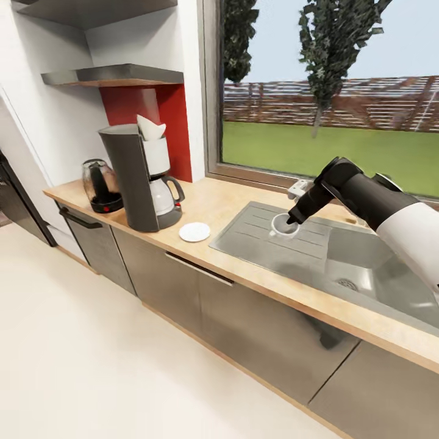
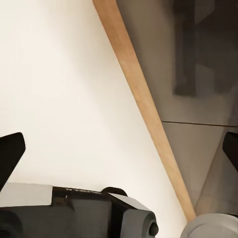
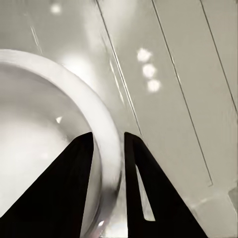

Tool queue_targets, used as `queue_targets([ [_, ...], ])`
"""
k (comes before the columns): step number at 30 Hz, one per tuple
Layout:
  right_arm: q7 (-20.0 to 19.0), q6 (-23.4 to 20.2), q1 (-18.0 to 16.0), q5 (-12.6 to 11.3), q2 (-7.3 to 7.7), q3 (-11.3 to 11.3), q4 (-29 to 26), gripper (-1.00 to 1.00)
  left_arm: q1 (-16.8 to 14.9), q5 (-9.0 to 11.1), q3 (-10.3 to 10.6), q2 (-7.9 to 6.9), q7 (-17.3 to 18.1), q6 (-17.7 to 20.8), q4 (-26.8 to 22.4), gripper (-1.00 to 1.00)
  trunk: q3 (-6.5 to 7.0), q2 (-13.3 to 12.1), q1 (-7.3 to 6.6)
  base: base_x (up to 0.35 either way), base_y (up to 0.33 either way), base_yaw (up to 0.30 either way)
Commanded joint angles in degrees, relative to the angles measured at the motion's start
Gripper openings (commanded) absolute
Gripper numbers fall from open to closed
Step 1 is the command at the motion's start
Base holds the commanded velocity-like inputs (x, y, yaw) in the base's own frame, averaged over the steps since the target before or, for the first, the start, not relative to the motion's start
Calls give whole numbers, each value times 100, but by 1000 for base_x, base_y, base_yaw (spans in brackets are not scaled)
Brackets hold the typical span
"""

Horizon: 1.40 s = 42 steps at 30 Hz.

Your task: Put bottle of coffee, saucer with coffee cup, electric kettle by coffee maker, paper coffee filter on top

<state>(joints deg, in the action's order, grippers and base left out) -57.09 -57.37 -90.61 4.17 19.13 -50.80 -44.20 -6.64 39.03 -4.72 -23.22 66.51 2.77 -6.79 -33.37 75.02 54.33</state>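
Pinching the coffee cup point(image 1: 284, 226) rim between right fingers point(image 3: 74, 188) over the sink drainboard point(image 1: 256, 231), readying transfer onto the saucer point(image 1: 194, 231); left fingers point(image 2: 11, 153) spread, idling.

glossy white cup point(image 1: 283, 226), brushed-metal drainboard point(image 1: 262, 235)

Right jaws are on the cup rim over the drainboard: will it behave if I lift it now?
Probably rigid and light: the coffee cup is small. The right gripper pinches only its thin, glossy rim, so it may swing or slip. Likely breakable above the steel drainboard.
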Motion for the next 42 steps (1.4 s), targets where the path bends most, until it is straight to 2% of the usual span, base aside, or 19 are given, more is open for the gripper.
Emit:
queue_targets([
  [1,-46,-11,-10,36,3,-17,-8,-100,-4,-36,-46,1,20,30,2,100,-6,4,0,12,311,0],
  [9,-43,-11,-10,23,3,-18,-8,-100,-4,-36,-40,1,20,31,2,100,-6,4,0,165,272,20],
  [19,-67,-11,-10,22,3,-10,1,-100,-4,-36,-45,1,20,28,2,100,-6,4,0,41,39,117],
  [25,-666,-11,-10,27,3,1,8,-100,-4,-36,-44,1,20,29,2,100,-6,4,0,1,1,37],
  [30,-759,-11,-10,21,-3,-10,8,-100,-4,-36,-43,1,20,27,2,100,-6,4,0,0,0,242],
  [35,-1069,-11,-10,22,-64,-15,8,-100,-4,-36,-46,0,20,30,2,100,-6,4,0,88,45,263],
  [42,-1142,-11,-10,22,-142,18,8,-100,-4,-36,-45,-4,20,28,2,100,-6,4,0,137,76,81],
])
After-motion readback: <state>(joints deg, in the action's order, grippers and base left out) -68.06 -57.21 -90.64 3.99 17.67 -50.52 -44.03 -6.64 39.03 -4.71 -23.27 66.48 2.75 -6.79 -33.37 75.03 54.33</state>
